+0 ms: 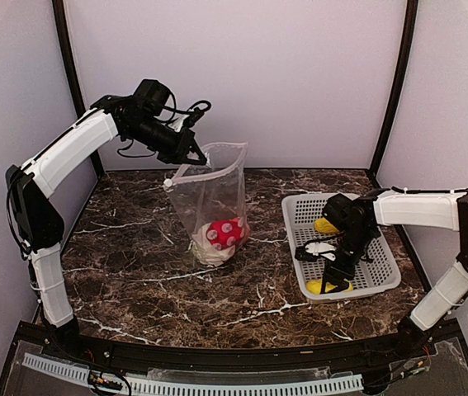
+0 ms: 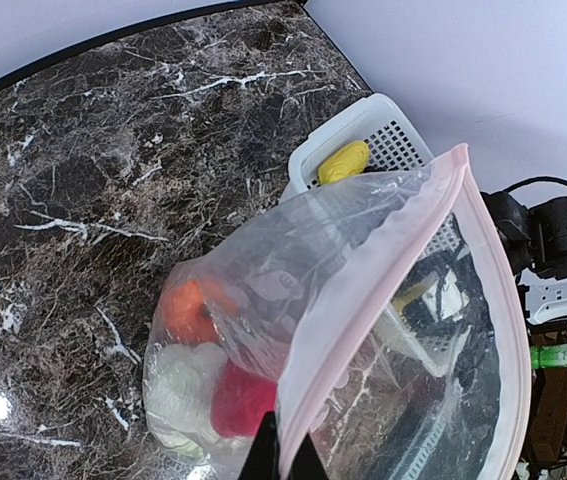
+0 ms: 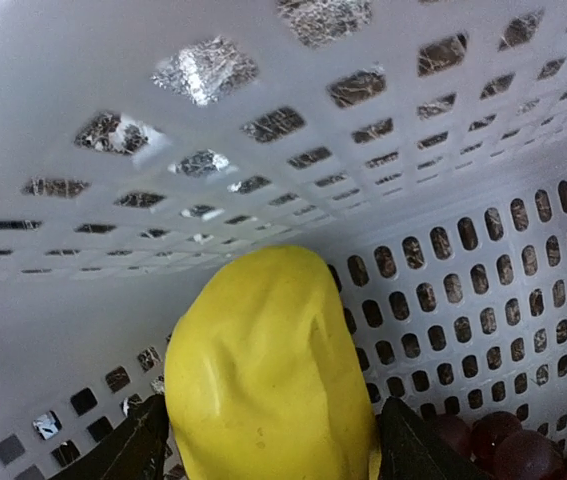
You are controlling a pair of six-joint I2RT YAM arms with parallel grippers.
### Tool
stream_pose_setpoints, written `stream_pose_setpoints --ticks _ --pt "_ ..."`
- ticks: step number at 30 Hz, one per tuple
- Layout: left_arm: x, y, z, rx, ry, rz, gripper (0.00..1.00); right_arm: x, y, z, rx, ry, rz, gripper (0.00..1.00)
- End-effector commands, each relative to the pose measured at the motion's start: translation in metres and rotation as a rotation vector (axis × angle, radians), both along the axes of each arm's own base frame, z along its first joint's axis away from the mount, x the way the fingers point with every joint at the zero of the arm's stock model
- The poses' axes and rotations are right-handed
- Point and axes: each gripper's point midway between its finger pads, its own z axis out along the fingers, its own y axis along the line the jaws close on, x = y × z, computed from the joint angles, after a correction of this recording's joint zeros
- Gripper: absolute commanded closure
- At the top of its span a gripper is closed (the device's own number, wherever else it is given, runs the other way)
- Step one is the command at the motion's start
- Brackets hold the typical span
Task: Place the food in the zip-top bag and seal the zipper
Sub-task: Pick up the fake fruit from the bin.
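Zip-top bag (image 1: 215, 202) hangs upright from the left gripper (image 1: 192, 158) in the top view. It is left of the white basket (image 1: 296, 247) and apart from it, its bottom resting on the marble table (image 1: 126, 256). The left gripper is pinched tight on the bag's mouth edge, where the zipper (image 1: 191, 176) runs. A red pepper (image 1: 228, 232) and pale cauliflower (image 1: 207, 247) lie in the bag's bottom. The right gripper (image 1: 331, 279) reaches down inside the basket at its near end, over a yellow piece (image 1: 338, 287). A second yellow piece (image 1: 325, 225) sits in the basket's far left corner.

From the left wrist, the left gripper (image 2: 281, 455) is clamped on the pink zipper (image 2: 351, 325) of the zip-top bag (image 2: 263, 290), whose mouth gapes. Orange pumpkin (image 2: 185, 310), cauliflower (image 2: 177, 392) and red pepper (image 2: 243, 402) sit together in the bag's bottom. The basket (image 2: 388, 120) lies beyond the bag, with the second yellow piece (image 2: 343, 162) in its corner.

From the right wrist, the yellow piece (image 3: 263, 370) lies on the basket (image 3: 113, 90) floor by the wall. The right gripper (image 3: 268, 445) stands wide, with its fingers (image 3: 128, 450) on either side of the piece and close against it. Dark grapes (image 3: 508, 445) show to the right of the piece, inside the basket.
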Motion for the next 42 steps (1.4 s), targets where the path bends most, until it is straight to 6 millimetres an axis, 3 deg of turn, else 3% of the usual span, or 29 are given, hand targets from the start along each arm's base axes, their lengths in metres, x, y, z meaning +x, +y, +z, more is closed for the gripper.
stream_pose_setpoints --ticks 1,5,13,21,25,28,33,42 --pt "-0.006 0.000 -0.006 0.010 0.026 -0.009 0.99 0.000 -0.003 -0.013 -0.056 -0.008 0.002 0.30" --pt "-0.007 0.000 -0.006 0.011 0.027 -0.011 0.99 -0.005 -0.005 -0.015 -0.075 0.025 0.004 0.26" --pt "-0.007 0.000 -0.009 0.017 0.031 -0.014 0.99 -0.004 -0.008 0.007 -0.071 -0.010 0.026 0.25" --pt "-0.006 -0.003 -0.011 0.003 0.035 -0.018 0.99 -0.004 -0.018 -0.014 -0.130 -0.013 0.035 0.32" --pt "-0.007 -0.002 -0.012 0.006 0.039 -0.020 0.99 -0.003 -0.015 -0.022 -0.133 -0.009 0.037 0.33" --pt "-0.008 -0.002 -0.013 0.007 0.042 -0.020 0.99 0.001 -0.010 -0.019 -0.116 -0.021 0.034 0.40" --pt "-0.009 -0.002 -0.013 0.005 0.047 -0.021 0.99 0.015 0.001 0.009 -0.053 -0.102 0.034 0.48" --pt "-0.006 -0.003 -0.014 0.002 0.043 -0.016 0.99 0.042 0.031 0.112 0.197 -0.292 0.036 0.58"
